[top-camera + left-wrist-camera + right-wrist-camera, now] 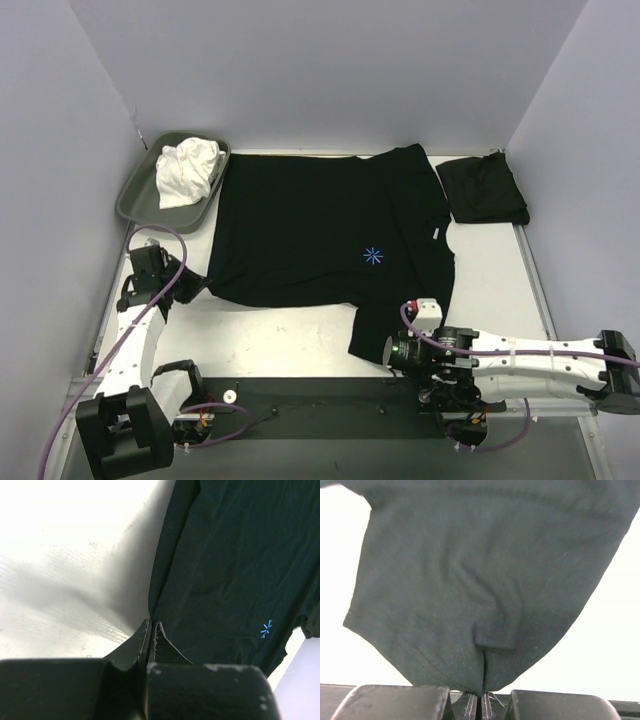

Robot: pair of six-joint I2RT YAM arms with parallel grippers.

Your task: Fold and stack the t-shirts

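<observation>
White table (290, 340) bears one spread t-shirt (310, 230), one folded t-shirt (483, 190) upper right, one tray (135, 195) upper left. Clamped on the spread one: left gripper (151, 630), right gripper (482, 700).

walls (300, 60): plain pale lavender-grey, closing three sides | worktop (280, 340): white, matte, faintly scuffed | near edge: black strip (300, 425) | light: even, from overhead, soft shadows

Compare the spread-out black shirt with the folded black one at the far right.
The spread t-shirt lies opened flat and wide; the folded t-shirt is a small bundle. The spread t-shirt shows a blue mark; the folded t-shirt shows none. The left gripper and right gripper pinch the spread t-shirt's near edge; the folded t-shirt lies untouched. Both are black.
</observation>
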